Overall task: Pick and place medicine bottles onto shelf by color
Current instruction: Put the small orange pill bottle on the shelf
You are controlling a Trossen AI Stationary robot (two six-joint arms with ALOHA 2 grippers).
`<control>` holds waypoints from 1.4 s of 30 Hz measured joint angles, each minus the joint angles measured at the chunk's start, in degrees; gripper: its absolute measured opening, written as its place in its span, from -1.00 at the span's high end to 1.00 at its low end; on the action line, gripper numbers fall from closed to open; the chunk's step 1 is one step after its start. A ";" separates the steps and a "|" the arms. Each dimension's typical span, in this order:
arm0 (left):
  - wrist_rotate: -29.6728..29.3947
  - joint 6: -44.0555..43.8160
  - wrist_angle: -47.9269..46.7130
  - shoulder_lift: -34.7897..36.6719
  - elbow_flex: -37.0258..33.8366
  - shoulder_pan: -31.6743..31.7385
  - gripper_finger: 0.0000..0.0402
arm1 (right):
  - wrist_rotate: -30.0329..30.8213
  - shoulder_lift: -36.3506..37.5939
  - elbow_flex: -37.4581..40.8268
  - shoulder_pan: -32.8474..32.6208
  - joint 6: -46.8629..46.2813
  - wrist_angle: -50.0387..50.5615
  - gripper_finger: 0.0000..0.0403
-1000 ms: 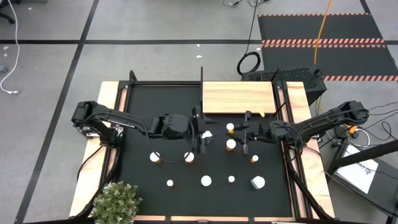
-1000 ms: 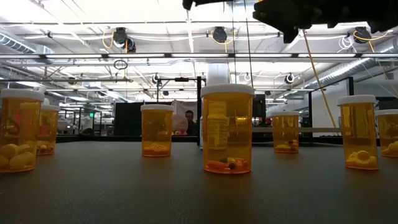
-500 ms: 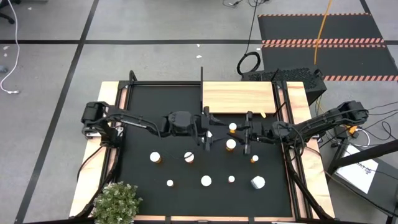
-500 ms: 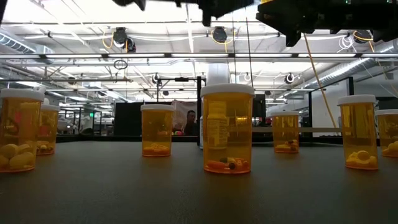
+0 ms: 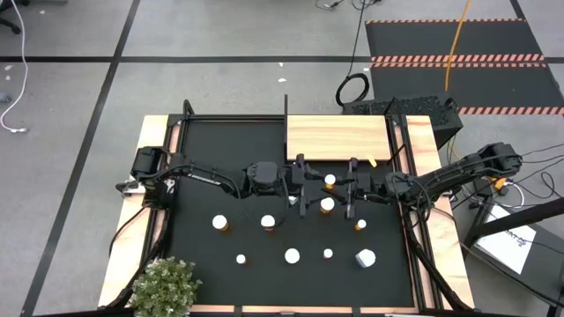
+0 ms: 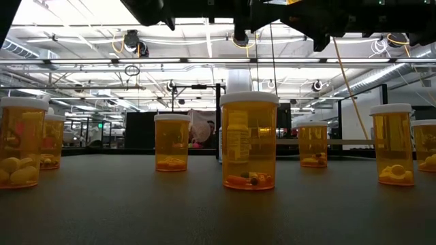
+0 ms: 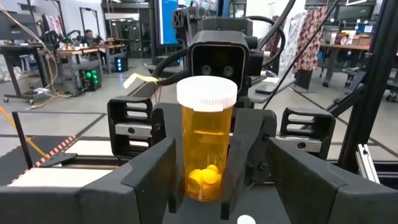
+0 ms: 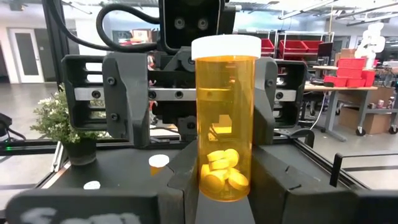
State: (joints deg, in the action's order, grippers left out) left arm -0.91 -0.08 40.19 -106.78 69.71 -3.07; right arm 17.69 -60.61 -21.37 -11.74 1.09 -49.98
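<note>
Right wrist view: you are gripping an orange white-capped plastic bottle [image 8: 225, 118] near the light-wood shelf [image 5: 337, 138]; light, rigid, slippery—hold mid-body. Left fingers [image 7: 152, 180] are open, reaching toward it.

a black mat [image 5: 238, 154] covers the table top. a small potted plant [image 5: 164, 287] with pale green leaves sits at the near left corner. on the grey floor beyond lie a coiled black cable [image 5: 352, 89] and a dark striped-edge mat [image 5: 458, 40].
</note>
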 joint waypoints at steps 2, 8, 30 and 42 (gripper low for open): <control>-0.02 0.63 -0.09 0.00 0.00 0.09 -0.25 | 0.02 -0.22 0.00 0.02 0.04 -0.17 0.50; 0.01 1.10 -1.02 0.00 0.00 0.46 -0.25 | 0.04 -1.79 -0.02 0.02 0.86 -2.07 0.50; -0.63 4.98 -1.63 -0.25 -0.02 1.07 -0.24 | 0.33 -3.27 -0.13 0.06 1.33 -3.59 0.50; 1.16 5.48 -1.03 -0.09 -0.02 1.18 -0.02 | 0.20 -3.27 -0.13 0.04 1.30 -3.43 0.50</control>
State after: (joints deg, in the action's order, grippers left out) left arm 0.26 5.40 39.16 -106.87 69.69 -1.89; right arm 17.90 -63.88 -21.50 -11.70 2.39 -53.41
